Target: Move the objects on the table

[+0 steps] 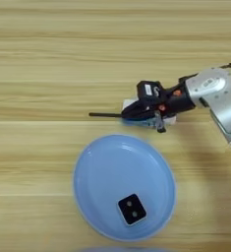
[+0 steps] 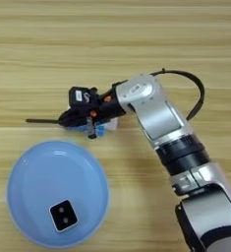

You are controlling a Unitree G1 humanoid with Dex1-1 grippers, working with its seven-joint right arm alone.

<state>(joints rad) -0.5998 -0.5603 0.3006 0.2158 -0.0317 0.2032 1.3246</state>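
Note:
My right gripper (image 1: 132, 114) reaches in from the right on its silver forearm and sits low over the blue-and-white oblong tube (image 1: 128, 104), covering most of it. Only the tube's white corners and a blue lower edge (image 2: 108, 126) show around the black gripper (image 2: 68, 118). A thin black stick (image 1: 104, 115) is held in the shut gripper and pokes out leftward from the gripper tip. The black, white-edged square block (image 1: 131, 209) with two dots rests in the lower part of the plate, apart from the gripper.
A large round light-blue plate (image 1: 107, 167) lies just below the gripper, near the table's front edge. The robot's arm (image 2: 161, 118) crosses the right side, with a black cable looping above it. Pale wooden planks (image 1: 63, 49) stretch behind and to the left.

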